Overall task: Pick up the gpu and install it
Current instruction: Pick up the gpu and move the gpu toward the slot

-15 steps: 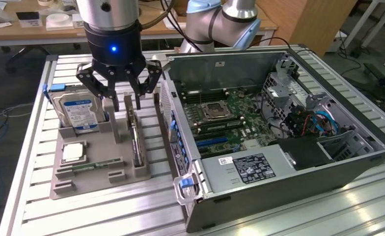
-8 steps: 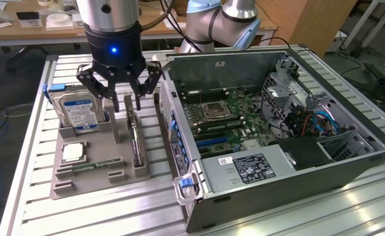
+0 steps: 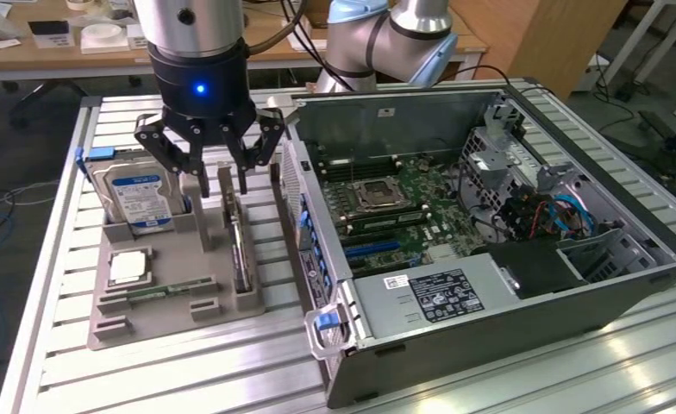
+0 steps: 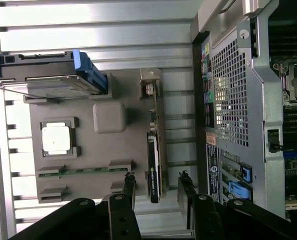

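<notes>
Gripper: the gripper (image 3: pixel 225 185) hangs just above the tray, jaws spread wide and holding nothing. 1 finger (image 4: pixel 130 181) stands on each side of the card's upper edge, with a gap showing on both sides.
Gpu, look: the gpu (image 4: pixel 156 150) is a thin flat card with a dark board and a black cooler along 1 face. A pale metal bracket (image 4: pixel 149 84) closes 1 end, and a small green mark sits on the narrow edge.
Gpu, place: it stands on its long edge in a slot of the gray tray (image 3: pixel 177 323), on the side nearest the computer case (image 3: pixel 499 216). Its bracket end is level with the hard drive.
Tray, other parts: a silver hard drive (image 3: pixel 137 194) with a blue label stands upright, a square processor (image 3: pixel 128 267) lies flat and a slim green memory stick (image 3: pixel 165 291) lies in its groove.
Case: it is open, motherboard showing, just beside the tray on the slatted metal table (image 3: pixel 200 379).
</notes>
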Action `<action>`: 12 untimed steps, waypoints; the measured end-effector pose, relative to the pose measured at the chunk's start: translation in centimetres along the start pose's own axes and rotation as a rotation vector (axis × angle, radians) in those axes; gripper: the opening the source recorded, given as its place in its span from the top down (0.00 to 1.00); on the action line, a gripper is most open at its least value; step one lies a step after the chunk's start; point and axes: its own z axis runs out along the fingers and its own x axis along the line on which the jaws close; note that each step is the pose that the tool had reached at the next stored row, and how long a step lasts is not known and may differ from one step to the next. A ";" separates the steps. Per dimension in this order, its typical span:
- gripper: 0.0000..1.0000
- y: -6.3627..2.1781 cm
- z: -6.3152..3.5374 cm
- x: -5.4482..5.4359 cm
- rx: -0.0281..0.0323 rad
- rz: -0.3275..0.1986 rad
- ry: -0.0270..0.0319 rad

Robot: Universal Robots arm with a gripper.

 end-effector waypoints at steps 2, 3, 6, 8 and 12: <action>0.53 0.00 0.00 0.0 -0.0001 0.000 0.0000; 0.53 0.00 0.00 0.0 -0.0001 0.000 0.0000; 0.53 0.00 0.00 0.0 0.0000 0.000 0.0000; 0.53 0.00 0.00 0.0 -0.0001 0.000 0.0000; 0.53 0.00 0.00 0.0 0.0000 0.000 0.0000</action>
